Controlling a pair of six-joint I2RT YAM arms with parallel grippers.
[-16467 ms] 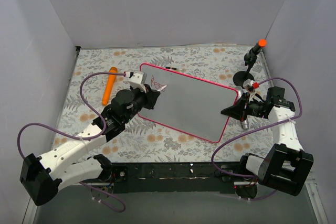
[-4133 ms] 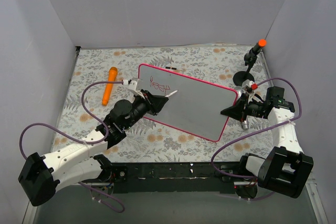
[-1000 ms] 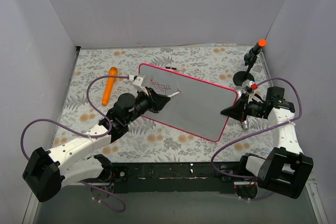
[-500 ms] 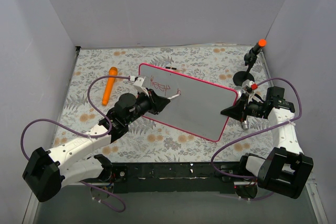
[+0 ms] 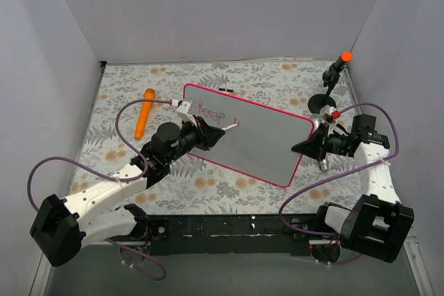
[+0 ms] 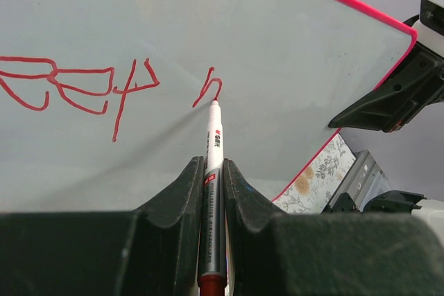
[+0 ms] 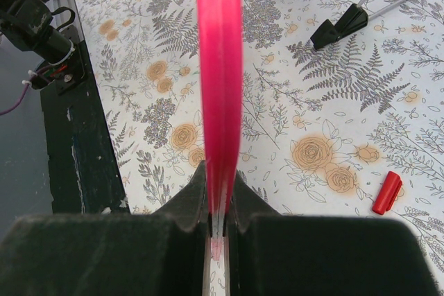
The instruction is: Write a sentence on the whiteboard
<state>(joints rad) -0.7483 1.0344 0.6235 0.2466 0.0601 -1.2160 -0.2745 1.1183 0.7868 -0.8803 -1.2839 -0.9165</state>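
While the left hand (image 6: 211, 166) is clamped on the marker (image 6: 214, 140), the tip meets the whiteboard (image 5: 263, 143) at the foot of a short hooked stroke, which looks like the start of a second word.

Position: the whiteboard sits mid-surface and angled, running from far left to near right in the top view. It may be tipped up at one edge, but I cannot tell how far. The right hand (image 7: 218, 188) is closed on the pink frame (image 7: 219, 60) at the board's right end, apparently steadying it.

Progress, as judged: early. The sentence (image 6: 80, 88) consists of one word of about four letters plus that hook, all in the board's far-left corner. The rest of the white face is bare, so most of the writing is left to do.

Legible writing: from above the red word looks like "Keep". The letters are rough, though, and I would not swear to it. The marker barrel carries a small red printed mark just behind the tip, too small to read. No other labels seen.

Also noted: a red cap (image 7: 386, 193) lies loose on the floral surface (image 5: 208, 185) near the right hand. An orange pen-like object (image 5: 145, 114) lies left of the board, apart from it.
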